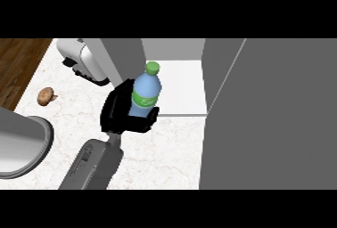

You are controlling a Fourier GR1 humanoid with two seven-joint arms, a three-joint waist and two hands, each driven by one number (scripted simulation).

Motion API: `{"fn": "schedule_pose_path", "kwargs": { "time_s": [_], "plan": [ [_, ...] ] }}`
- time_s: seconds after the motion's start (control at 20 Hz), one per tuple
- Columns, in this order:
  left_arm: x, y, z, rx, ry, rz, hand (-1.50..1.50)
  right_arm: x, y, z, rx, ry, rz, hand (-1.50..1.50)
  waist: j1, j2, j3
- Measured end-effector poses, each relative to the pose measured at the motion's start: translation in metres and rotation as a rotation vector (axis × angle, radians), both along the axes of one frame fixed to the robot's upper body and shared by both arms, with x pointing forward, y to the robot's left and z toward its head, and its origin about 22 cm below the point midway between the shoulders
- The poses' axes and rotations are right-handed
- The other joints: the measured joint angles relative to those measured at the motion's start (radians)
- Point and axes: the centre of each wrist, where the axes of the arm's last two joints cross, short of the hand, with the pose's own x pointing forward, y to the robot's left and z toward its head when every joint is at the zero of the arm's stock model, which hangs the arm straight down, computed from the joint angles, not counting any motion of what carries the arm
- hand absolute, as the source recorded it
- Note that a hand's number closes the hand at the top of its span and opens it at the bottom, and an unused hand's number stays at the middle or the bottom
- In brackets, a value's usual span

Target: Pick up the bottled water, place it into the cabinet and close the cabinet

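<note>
Bottle (146,91) upright, clasped in left hand (125,113)

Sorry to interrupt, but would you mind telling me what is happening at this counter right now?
The robot's left hand is curled round a bottled water with a green cap and label, holding it upright at the front edge of the open cabinet. The cabinet door stands open on the right. A toaster and a small brown item sit on the counter. The right hand is not in view.

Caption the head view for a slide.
Left hand holds the water bottle upright before the open cabinet; toaster behind.
</note>
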Motion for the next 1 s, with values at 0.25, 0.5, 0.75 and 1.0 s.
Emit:
{"fn": "schedule_pose_path", "kwargs": {
  "time_s": [0.25,0.5,0.75,1.0],
  "plan": [
    [0.004,-0.013,0.001,0.090,-0.016,0.068,1.50,0.003,0.007,-0.007,0.009,-0.003,0.001,-1.50,0.002,-0.003,-0.002],
    [0.009,-0.026,0.003,0.180,-0.016,0.135,1.50,0.005,0.003,-0.010,0.013,-0.002,0.008,-1.50,0.002,-0.007,-0.001],
    [0.010,-0.032,0.003,0.252,0.013,0.243,1.50,0.005,0.003,-0.009,0.018,-0.001,0.022,-1.50,-0.009,-0.011,0.001],
    [0.011,-0.037,0.003,0.316,0.032,0.332,1.50,0.006,0.000,-0.008,0.025,-0.006,0.034,-1.50,-0.020,-0.012,0.003]
  ]
}}
